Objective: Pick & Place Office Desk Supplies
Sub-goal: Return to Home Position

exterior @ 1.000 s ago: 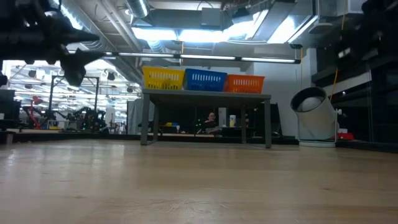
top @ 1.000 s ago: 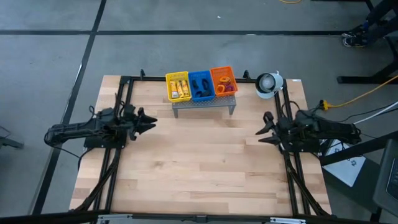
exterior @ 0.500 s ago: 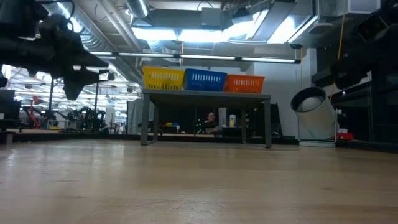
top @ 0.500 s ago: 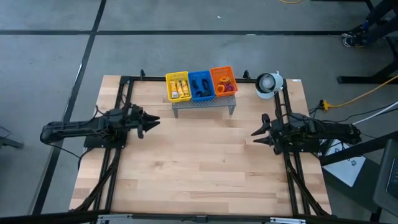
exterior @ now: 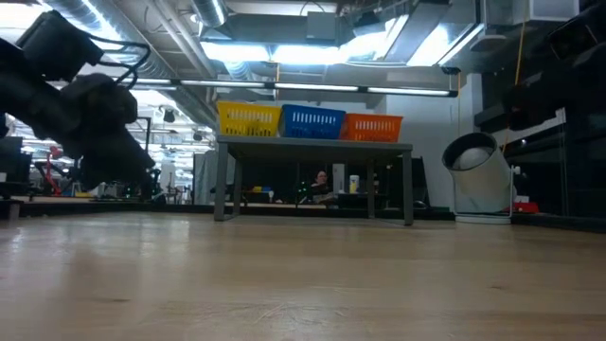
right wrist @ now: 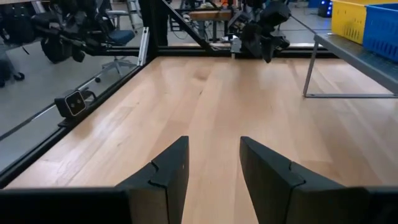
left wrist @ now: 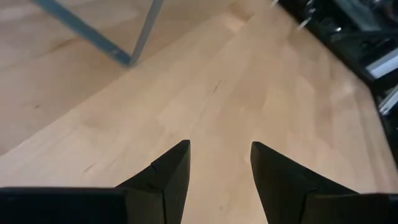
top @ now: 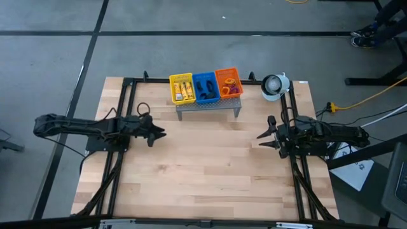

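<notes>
Three small bins stand in a row on the grey perforated stand (top: 208, 110) near the far edge of the table (top: 203, 181). Seen from above and read left to right, they are a yellow bin (top: 172, 90), a blue bin (top: 205, 77) and an orange bin (top: 227, 71).

The yellow-and-white packets (top: 183, 90) lie side by side in the yellow bin. Their long axes run from the table's near edge toward its far edge. Small dark items (top: 205, 89) fill the blue bin, too small to tell which way they point. Orange, red and purple loops (top: 231, 86) lie in the orange bin. In the low view the bin walls hide all contents.

The left gripper (left wrist: 220, 143) hovers over bare wood on the table's left side, fingers spread apart and holding nothing. The right gripper (right wrist: 214, 138) hovers over the right side, fingers likewise parted and empty. The two point inward toward each other. The supplies sit farther back and between them, well apart from both. A white round object (top: 275, 86) stands just right of the stand.
</notes>
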Tool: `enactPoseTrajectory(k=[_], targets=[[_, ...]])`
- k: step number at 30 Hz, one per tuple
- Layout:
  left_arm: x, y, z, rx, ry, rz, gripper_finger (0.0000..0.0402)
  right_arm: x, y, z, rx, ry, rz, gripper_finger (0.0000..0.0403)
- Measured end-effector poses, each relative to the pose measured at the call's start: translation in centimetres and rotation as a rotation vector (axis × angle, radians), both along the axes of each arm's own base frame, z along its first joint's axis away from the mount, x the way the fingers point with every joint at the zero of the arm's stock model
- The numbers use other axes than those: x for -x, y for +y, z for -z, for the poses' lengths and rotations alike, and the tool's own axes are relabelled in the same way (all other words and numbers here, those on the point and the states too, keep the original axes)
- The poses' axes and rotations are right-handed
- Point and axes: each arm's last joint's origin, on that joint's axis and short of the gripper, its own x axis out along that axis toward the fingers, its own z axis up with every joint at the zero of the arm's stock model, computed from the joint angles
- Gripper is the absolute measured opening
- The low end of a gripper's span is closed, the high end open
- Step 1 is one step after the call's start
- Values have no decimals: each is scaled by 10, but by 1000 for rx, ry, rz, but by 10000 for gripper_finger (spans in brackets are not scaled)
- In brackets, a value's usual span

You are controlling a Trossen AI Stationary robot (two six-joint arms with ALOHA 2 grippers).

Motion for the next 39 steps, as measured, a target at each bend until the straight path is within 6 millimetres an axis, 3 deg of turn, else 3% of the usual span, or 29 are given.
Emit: enactPoseTrajectory(k=[39], targets=[[-1,0,0,0,2,-3,166,0,0,0,-4,0,3,143]])
